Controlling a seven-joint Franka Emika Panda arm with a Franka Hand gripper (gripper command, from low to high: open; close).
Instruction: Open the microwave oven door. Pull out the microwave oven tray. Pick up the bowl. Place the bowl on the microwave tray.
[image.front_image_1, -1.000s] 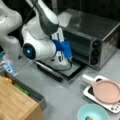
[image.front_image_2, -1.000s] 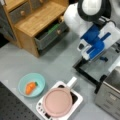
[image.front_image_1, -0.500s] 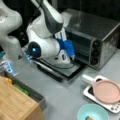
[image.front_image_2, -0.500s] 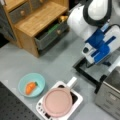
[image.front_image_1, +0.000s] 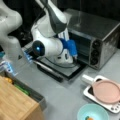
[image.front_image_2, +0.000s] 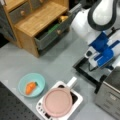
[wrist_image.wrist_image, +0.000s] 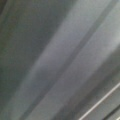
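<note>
Reaching into the mouth of the microwave oven, the pincer sits low at the cavity opening in a front view, its blue housing above the lowered microwave oven door; whether its fingers are apart or together cannot be told. In a front view the pincer hangs over the same dark panel, the microwave oven door, which lies flat on the table. Compared with half a second ago, the arm has leaned slightly farther toward the oven; the door was already down then. The wrist view shows only blurred grey bands. The microwave oven tray cannot be made out. Well apart from the oven, the bowl rests on the table at a front view's bottom, unmoved, and in a front view the bowl holds a carrot. Just beside it, a pink pan lies on a white induction cooker. A wooden drawer cabinet stands at a front view's top left.
</note>
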